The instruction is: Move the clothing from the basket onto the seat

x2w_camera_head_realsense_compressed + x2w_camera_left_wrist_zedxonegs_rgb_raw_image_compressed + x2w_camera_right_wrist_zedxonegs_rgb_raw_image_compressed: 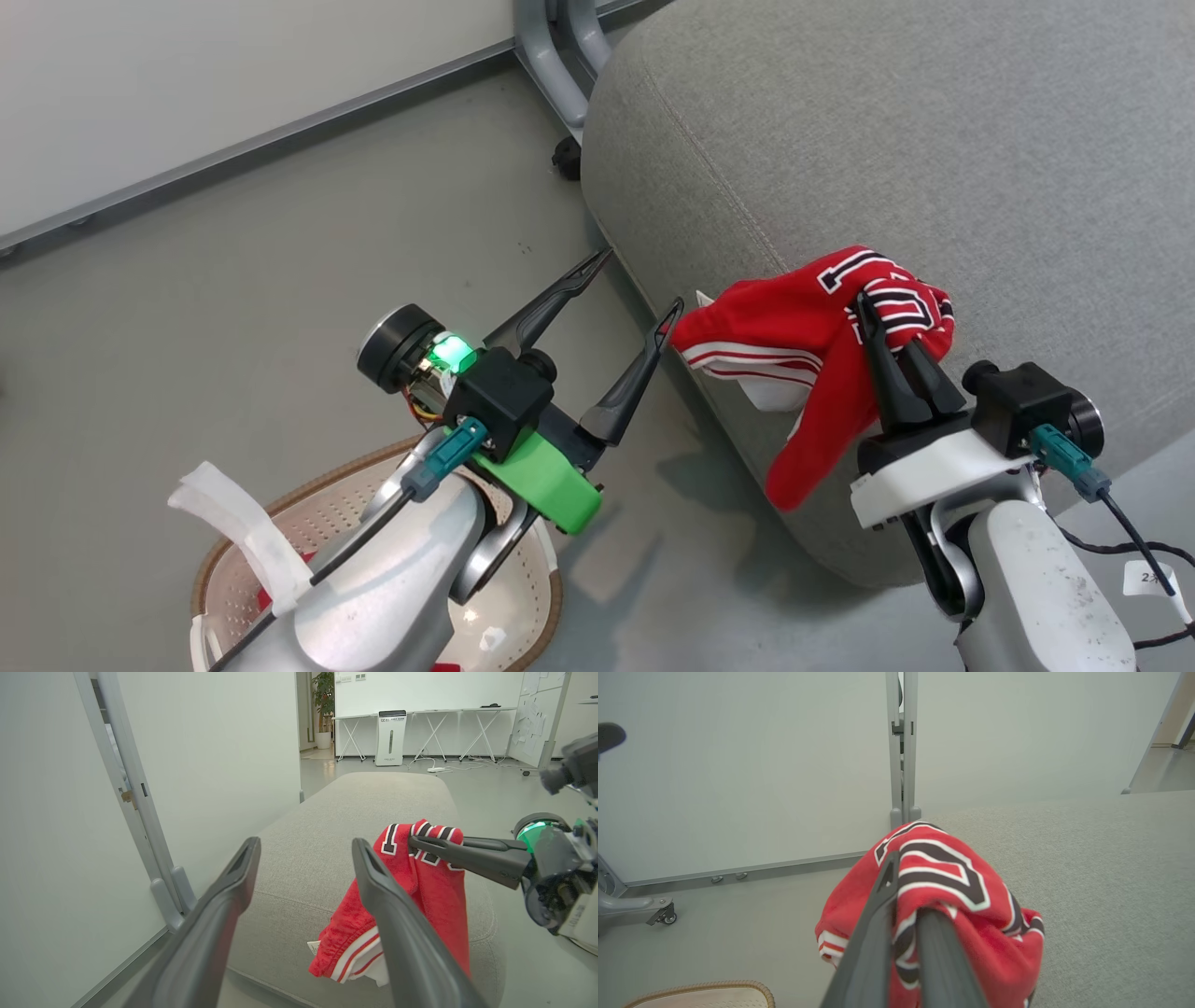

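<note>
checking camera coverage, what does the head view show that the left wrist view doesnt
Head view adds the cream-white perforated plastic basket with a brown braided rim, on the floor. Left wrist view adds the room beyond: a white floor-standing unit, folding tables and a potted plant. Both share the red fabric garment with white stripes and lettering, clamped by the right gripper at the grey fabric seat edge, and the open left gripper.

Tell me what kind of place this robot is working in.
Probably an office or lab rather than a home: wheeled whiteboard partitions, folding tables along the far wall, and a white air purifier standing on a grey floor.
</note>
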You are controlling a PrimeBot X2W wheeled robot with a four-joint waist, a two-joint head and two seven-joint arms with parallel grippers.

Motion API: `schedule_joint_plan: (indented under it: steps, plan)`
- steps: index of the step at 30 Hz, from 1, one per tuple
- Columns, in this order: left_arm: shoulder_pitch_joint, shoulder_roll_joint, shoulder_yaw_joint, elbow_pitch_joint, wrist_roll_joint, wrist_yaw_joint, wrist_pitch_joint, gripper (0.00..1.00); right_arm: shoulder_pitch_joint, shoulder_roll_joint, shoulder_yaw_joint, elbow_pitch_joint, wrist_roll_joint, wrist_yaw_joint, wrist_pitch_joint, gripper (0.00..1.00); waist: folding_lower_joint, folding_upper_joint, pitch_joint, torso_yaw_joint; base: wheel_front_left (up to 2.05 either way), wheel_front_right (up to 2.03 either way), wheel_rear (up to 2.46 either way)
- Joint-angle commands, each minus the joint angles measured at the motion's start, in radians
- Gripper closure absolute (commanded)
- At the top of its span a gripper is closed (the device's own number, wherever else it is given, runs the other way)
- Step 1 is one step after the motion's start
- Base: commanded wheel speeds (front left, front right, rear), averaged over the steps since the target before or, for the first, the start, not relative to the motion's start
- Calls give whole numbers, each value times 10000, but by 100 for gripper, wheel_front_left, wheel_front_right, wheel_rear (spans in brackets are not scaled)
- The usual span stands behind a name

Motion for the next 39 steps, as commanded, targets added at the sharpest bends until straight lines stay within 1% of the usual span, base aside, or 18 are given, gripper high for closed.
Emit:
schedule_joint_plan:
  steps: [1, 9, 18, 24, 32, 39]
  plan:
    - [-125, 108, -7, -40, 72, -19, 41, 0, 155, -24, -104, -71, -55, -7, -49, 100, 0, 82, 241, -289, 0, 0, 0]
    - [-146, 250, -53, -123, 52, 22, 92, 0, 216, -25, -374, -201, -74, -7, -49, 100, 0, 82, 437, -430, 0, 0, 0]
    - [-341, 337, -135, -303, 92, 13, 181, 0, -678, -27, -1056, -436, -224, -8, -49, 100, 0, 82, 945, -305, 0, 0, 0]
    - [-573, 510, -204, -535, 187, -38, 331, 0, -2068, -25, -1578, -476, -475, -8, -49, 100, 0, 82, 1697, -252, 0, 0, 0]
    - [-1173, 804, -346, -941, 391, -189, 586, 0, -4526, -28, -2592, -454, -1444, -8, -49, 100, 0, 82, 3059, 79, 0, 0, 0]
    - [-1649, 891, -425, -1176, 514, -289, 670, 0, -6326, -598, -3415, -340, -2119, -8, -49, 100, 0, 82, 3884, 513, 0, 0, 0]
